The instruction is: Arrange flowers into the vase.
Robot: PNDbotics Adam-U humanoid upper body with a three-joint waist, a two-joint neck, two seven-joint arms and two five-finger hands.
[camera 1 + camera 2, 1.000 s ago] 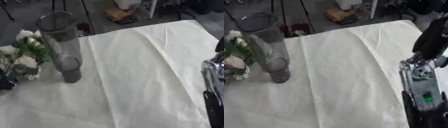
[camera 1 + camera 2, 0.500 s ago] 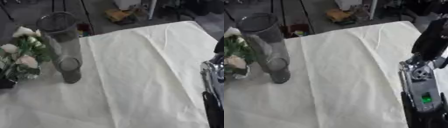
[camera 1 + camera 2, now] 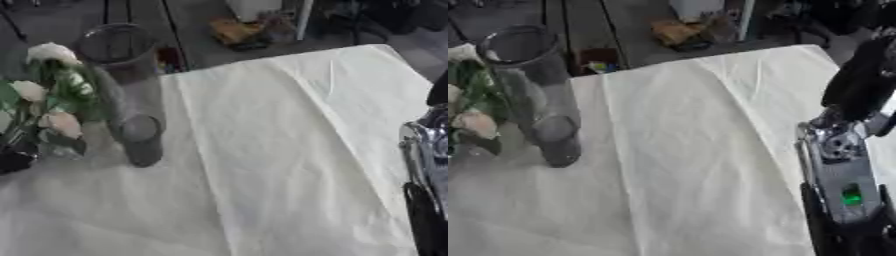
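Observation:
A tall clear glass vase (image 3: 129,95) stands upright on the left of the cream tablecloth (image 3: 280,150). Just left of it a bunch of white and pale pink flowers (image 3: 51,95) with green leaves is held upright, its heads a little below the vase's rim. The stems run down into my left hand (image 3: 12,161), a dark shape at the left edge, mostly cut off. My right hand (image 3: 857,85) rests at the right edge, fingers straight and pointing up, holding nothing, above its silver wrist (image 3: 838,160).
The cloth has creases down its middle. Beyond the table's far edge is dark floor with a yellow-orange item (image 3: 234,30), a small red box (image 3: 595,56) and stand legs. My right forearm takes up the lower right corner.
The flowers have risen a little beside the vase. The vase and my right arm have stayed in place.

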